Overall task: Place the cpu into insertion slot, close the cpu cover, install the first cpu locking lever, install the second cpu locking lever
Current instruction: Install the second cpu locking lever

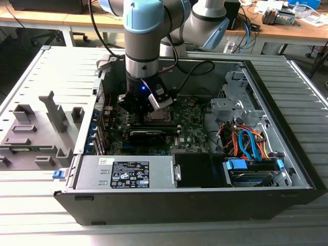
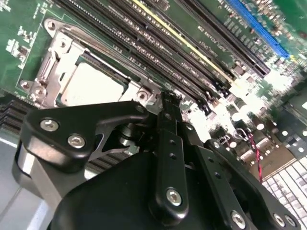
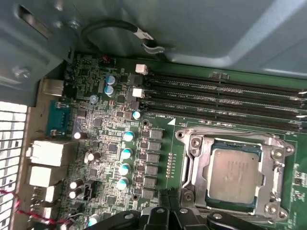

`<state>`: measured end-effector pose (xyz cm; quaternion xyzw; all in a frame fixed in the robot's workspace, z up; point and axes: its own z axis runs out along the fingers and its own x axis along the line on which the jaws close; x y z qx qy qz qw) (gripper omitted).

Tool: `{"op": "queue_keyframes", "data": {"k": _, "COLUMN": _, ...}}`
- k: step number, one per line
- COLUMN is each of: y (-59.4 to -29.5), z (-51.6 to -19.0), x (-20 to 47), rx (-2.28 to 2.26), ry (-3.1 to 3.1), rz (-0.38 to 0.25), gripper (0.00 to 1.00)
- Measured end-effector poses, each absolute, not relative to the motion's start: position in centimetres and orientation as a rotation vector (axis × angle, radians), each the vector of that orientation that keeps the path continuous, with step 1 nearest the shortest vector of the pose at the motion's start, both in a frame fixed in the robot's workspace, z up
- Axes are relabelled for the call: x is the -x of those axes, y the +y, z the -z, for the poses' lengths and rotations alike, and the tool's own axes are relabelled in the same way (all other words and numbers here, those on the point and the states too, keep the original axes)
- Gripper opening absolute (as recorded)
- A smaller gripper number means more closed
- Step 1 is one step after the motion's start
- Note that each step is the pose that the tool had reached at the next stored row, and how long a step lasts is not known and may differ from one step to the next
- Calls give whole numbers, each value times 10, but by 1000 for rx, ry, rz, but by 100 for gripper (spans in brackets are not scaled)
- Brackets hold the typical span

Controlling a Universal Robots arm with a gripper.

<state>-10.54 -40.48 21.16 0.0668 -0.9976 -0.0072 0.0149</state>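
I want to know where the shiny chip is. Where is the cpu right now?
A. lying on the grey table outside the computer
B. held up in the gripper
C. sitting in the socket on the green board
C: the cpu lies flat in the insertion slot, with green board around it.

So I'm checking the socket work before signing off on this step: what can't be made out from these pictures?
- The gripper: cut off by the frame edge in the first wrist view, so only part of it shows there.
- The cpu: its near edge is hidden behind the gripper body in the second wrist view.
- The cpu cover: whether it is latched cannot be told; the levers are not clear.
- The insertion slot: largely blocked by the arm in the exterior view.
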Motion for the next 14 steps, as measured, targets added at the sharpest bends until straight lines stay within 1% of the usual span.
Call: {"op": "queue_keyframes", "data": {"k": 14, "y": -405, "z": -214, "x": 44, "rx": -204, "ry": -3052, "rz": 27, "gripper": 11}}
